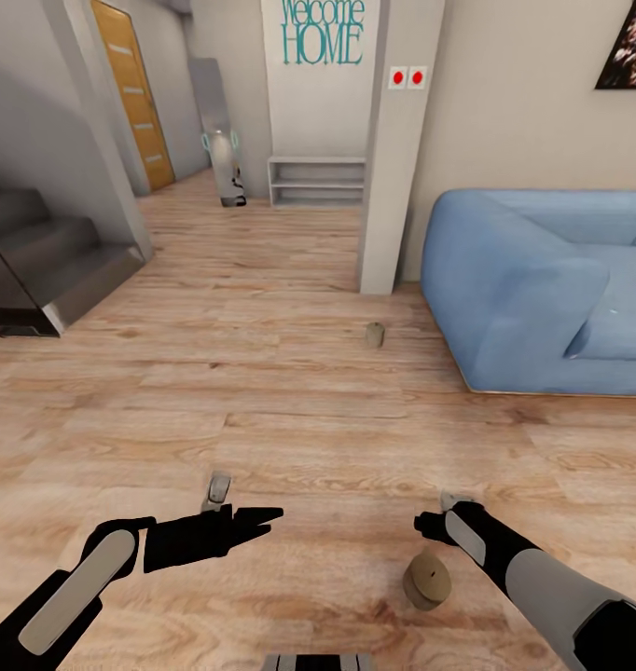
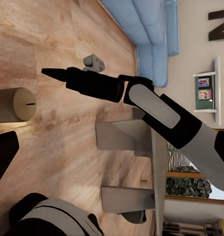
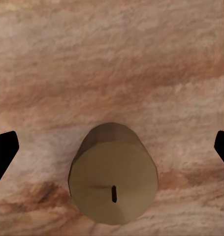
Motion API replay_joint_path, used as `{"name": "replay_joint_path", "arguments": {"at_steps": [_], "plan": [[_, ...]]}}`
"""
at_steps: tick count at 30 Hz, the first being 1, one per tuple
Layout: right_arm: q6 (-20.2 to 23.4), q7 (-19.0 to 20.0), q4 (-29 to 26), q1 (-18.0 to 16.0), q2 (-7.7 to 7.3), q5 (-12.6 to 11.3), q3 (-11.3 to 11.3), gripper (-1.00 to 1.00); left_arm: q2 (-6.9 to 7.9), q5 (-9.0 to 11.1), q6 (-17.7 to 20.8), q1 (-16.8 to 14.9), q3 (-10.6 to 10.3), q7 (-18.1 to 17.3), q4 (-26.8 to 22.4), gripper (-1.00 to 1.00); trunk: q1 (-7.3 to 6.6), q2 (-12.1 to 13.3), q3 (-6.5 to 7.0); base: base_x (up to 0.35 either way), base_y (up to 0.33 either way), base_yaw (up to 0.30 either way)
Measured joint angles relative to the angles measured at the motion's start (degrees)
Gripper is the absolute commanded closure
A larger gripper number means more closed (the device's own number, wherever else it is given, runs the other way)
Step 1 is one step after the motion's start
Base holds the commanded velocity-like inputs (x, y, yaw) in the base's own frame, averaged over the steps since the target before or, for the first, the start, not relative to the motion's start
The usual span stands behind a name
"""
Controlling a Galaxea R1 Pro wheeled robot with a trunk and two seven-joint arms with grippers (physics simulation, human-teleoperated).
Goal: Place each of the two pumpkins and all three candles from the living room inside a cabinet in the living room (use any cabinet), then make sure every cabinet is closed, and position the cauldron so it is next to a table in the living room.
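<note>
Wood-plank floor (image 1: 290,391) runs across the whole scene. A tan candle (image 1: 427,580) stands upright on the floor near the robot, just below and slightly left of the right claw (image 1: 432,524) in the head view; not touching it. In the right wrist view the same candle (image 3: 113,175) sits centred between the two dark fingertips (image 3: 3,152), top face and small wick mark visible, fingers spread wide to either side and well clear of it, so the right claw is open and empty. In the left wrist view the candle (image 2: 13,104) shows again at the frame edge, with the right arm (image 2: 156,110) reaching across above the floor. A second candle (image 1: 375,335) stands farther off on the floor, just in front of the white pillar (image 1: 393,149), nearer to it than to the blue sofa (image 1: 542,289). Left claw (image 1: 262,519) is held out low over bare floor, pointing toward the right arm, nothing in it; fingers are spread apart, so it is open. The small grey object (image 1: 218,489) at the left claw is part of the left arm. Background: dark stairs (image 1: 48,270) at left, wooden door (image 1: 136,93), low white shelf (image 1: 316,181) under the teal "Welcome HOME" lettering (image 1: 323,33).
</note>
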Motion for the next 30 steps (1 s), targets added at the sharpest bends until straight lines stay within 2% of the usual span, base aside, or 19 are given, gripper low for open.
{"name": "replay_joint_path", "arguments": {"at_steps": [14,19,22,27,30], "plan": [[-0.1,0.1,-0.1,0.0,0.17,0.1,0.0,-1.00,0.00,0.1,0.1,0.0,0.0,-0.1,-0.1,-1.00,0.36,-0.2,-3.10,0.000,0.000,0.000],[-0.1,0.1,-0.1,0.0,0.17,0.1,0.0,-1.00,0.13,0.0,2.6,0.1,0.1,-3.9,-2.0,-1.00,0.49,-0.3,-4.21,0.000,0.000,0.000],[-0.1,0.1,-0.1,0.0,0.22,0.1,0.0,-1.00,0.16,-0.1,3.5,0.1,0.1,-5.8,-2.3,-1.00,0.49,-0.3,-4.22,0.000,0.000,0.000],[-0.1,0.1,-0.1,0.0,0.32,0.1,0.0,-1.00,0.18,-0.1,3.8,0.1,0.1,-6.4,-2.4,-1.00,0.49,-0.3,-4.22,0.000,0.000,0.000],[-0.2,0.1,-0.1,0.0,0.34,0.1,0.0,-1.00,0.18,-0.1,3.8,0.1,0.1,-6.4,-2.5,-1.00,0.57,-0.3,-4.88,0.000,0.000,0.000]]}}
